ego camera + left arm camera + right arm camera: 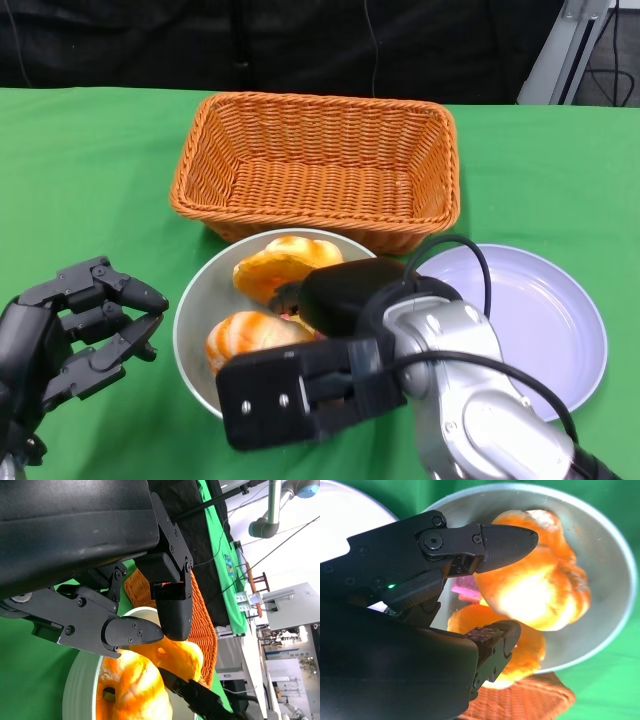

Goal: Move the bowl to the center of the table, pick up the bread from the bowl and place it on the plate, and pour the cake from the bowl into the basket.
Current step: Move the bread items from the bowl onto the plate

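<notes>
Two golden bread pieces [262, 335] lie in the grey bowl [195, 310], which sits just in front of the wicker basket [318, 165] and beside the pale plate [555, 320]. The right wrist view shows something pink [465, 589] between them. Right hand [500, 585] reaches into the bowl, fingers apart around one piece, not clearly gripping. Left hand [85, 330] hangs nearly closed beside the bowl, holding nothing.

Lab or robot test room: my desk [90, 160] wears green cloth against a black curtain [300, 45]; another robot arm [270, 510], cables and equipment racks [292, 645] stand beyond it.
</notes>
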Robot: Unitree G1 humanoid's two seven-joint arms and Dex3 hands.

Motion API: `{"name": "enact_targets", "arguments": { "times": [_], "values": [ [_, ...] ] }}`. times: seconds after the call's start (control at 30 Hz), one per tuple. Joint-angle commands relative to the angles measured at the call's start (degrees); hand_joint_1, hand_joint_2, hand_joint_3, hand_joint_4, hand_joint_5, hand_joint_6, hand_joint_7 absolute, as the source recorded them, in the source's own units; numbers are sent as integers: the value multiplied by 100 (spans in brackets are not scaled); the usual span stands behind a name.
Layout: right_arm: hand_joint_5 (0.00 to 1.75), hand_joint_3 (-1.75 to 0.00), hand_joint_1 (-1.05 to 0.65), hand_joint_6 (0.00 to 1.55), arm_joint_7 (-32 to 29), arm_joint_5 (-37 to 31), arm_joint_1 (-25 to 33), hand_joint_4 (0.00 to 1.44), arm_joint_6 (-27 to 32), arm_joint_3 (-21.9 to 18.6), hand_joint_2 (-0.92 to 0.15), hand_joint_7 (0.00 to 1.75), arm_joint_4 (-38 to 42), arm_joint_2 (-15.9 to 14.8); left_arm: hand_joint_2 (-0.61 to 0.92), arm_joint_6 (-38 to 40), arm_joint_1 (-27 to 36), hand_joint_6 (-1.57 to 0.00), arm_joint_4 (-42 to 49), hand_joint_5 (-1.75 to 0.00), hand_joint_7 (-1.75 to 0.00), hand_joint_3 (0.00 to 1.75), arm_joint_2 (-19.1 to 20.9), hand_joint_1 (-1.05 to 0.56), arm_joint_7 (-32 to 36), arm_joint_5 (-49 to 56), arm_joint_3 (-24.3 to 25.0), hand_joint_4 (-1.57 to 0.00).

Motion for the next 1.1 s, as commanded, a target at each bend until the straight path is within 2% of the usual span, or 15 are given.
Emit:
{"name": "enact_targets", "arguments": {
  "times": [0.03, 0.2, 0.43, 0.7, 0.87, 0.97, 1.03, 1.1],
  "values": [
    [16, -41, -103, 39, -84, 186, -222, 117, -5, -135, -92, 2, 347, 101, 82, -94, -12, -88, 18, -146, -100, 45, 72, -18, 67, 66, 31, -79],
    [16, -43, -103, 36, -205, 272, -327, 114, 5, -122, -92, 0, 660, 163, 83, -150, -24, -88, 78, -145, -101, 47, 65, -16, 32, 54, 35, -80],
    [15, -41, -102, 45, -235, 571, -449, 111, 17, -93, -92, 5, 996, 295, 82, -310, -77, -87, 238, -145, -102, 46, 96, -16, -4, 103, 6, -79],
    [17, -41, -102, 41, -244, 834, -512, 108, 93, 22, -92, 2, 1325, 482, 81, -286, -36, -87, 179, -143, -101, 48, 90, -16, 40, 122, -33, -79],
    [12, -43, -103, 39, -83, 933, -616, 97, 163, 113, -92, 1, 1432, 490, 80, -379, -30, -87, 178, -144, -101, 49, 102, -16, 88, 246, -54, -79],
    [15, -45, -102, 35, -45, 939, -668, 102, 142, 222, -92, 1, 1529, 479, 80, -455, -56, -87, 241, -144, -101, 50, 113, -16, 48, 248, -45, -79],
    [17, -45, -100, 38, -42, 951, -688, 106, 141, 265, -92, 3, 1568, 472, 80, -485, -66, -87, 271, -144, -102, 51, 123, -16, 37, 248, -42, -79],
    [22, -39, -95, 56, -63, 953, -695, 109, 139, 306, -92, 7, 1632, 483, 80, -514, -77, -87, 296, -145, -102, 51, 137, -17, 86, 304, -40, -79]
  ]
}}
